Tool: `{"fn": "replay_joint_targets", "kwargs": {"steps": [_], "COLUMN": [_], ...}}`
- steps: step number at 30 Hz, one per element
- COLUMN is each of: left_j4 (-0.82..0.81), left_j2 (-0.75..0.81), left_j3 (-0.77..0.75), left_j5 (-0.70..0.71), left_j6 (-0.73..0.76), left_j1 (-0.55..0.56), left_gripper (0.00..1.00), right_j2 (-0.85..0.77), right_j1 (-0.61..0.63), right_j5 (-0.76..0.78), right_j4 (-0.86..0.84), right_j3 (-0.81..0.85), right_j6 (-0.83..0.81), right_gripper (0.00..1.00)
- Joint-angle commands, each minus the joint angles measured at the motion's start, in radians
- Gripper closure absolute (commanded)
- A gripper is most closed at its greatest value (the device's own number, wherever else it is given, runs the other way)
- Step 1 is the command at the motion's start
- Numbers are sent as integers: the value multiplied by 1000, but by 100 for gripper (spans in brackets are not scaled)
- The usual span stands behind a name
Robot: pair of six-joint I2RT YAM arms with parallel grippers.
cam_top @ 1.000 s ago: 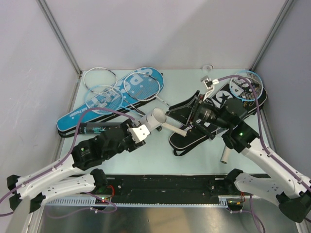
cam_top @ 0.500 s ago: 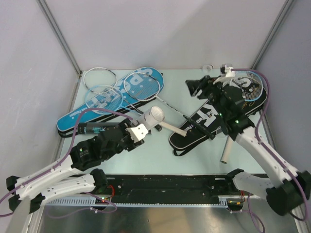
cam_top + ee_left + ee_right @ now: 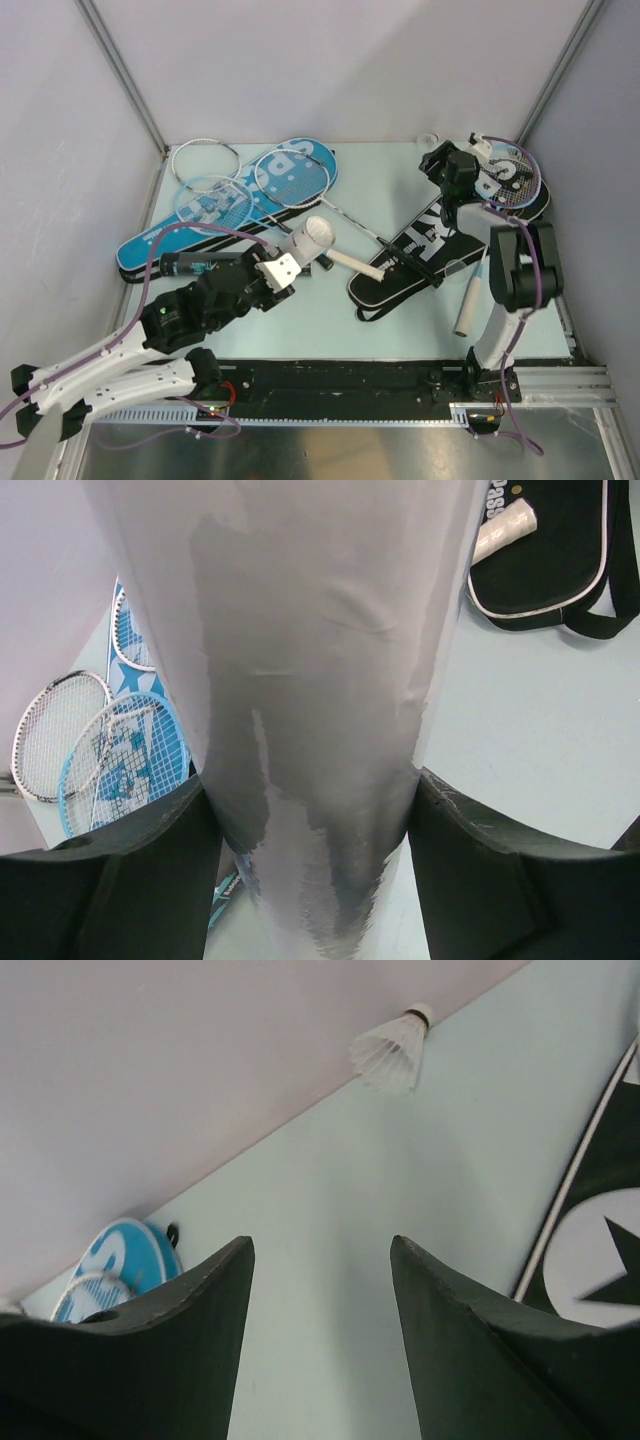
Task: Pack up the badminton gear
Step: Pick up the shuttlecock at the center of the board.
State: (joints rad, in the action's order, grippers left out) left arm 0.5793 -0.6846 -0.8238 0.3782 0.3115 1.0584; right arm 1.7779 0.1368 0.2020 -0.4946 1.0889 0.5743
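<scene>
The coming move turns on the white feather shuttlecock (image 3: pixel 393 1048). It lies on its side on the bench (image 3: pixel 375 185) at the foot of the back wall (image 3: pixel 150 1070), in the far right part of the workspace. The right fingers (image 3: pixel 200 1330) are spread with nothing between them and point toward that wall. In the right wrist view the shuttlecock sits ahead of them and a little right of the middle of their gap, not touching either finger. Its long axis runs on a slant: the cork tip with its dark band points away toward the wall, and the feather skirt opens back toward the fingers. The black cover (image 3: pixel 430 250) lies behind them, nearer the arm bases, so nothing stands between fingers and shuttlecock. The right arm is plainly the nearer one, and the left is occupied. The left fingers (image 3: pixel 120 880) pinch the body of the white shuttle tube (image 3: pixel 312 240), holding it near the middle of the bench with its open mouth tilted upward, well apart from the shuttlecock. The next move probably calls for the right fingers to go forward and slightly right. They would likely also need to turn so that they close across the slanted axis, on the cork or the narrow end of the skirt. The wall just behind leaves little room, and a nudge could roll the shuttlecock along it.
</scene>
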Motion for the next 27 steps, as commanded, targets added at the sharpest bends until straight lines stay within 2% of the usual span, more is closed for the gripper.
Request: {"fn": "replay_joint_targets", "kwargs": {"steps": [1,12,21,27], "left_j4": [-83,-92,-101,-103], "left_j2": [20,3,-7,-7], "left_j3": [1,5,3,0], "left_j5": [-6,20,38,36], "left_j6": [-19,-10,0,4], "left_j1": [6,7,4,5], "left_gripper": [70,69,69,69], "right_j2": [183,592,713,743], "right_j1": [-35,-80,-113,-127], "right_j5": [34,51,10,-28], "right_j4": [-91,92,144,172], "right_j3": [191,692,823,845], "right_j6": [123,190,291,349], "right_gripper": [37,38,42,43]}}
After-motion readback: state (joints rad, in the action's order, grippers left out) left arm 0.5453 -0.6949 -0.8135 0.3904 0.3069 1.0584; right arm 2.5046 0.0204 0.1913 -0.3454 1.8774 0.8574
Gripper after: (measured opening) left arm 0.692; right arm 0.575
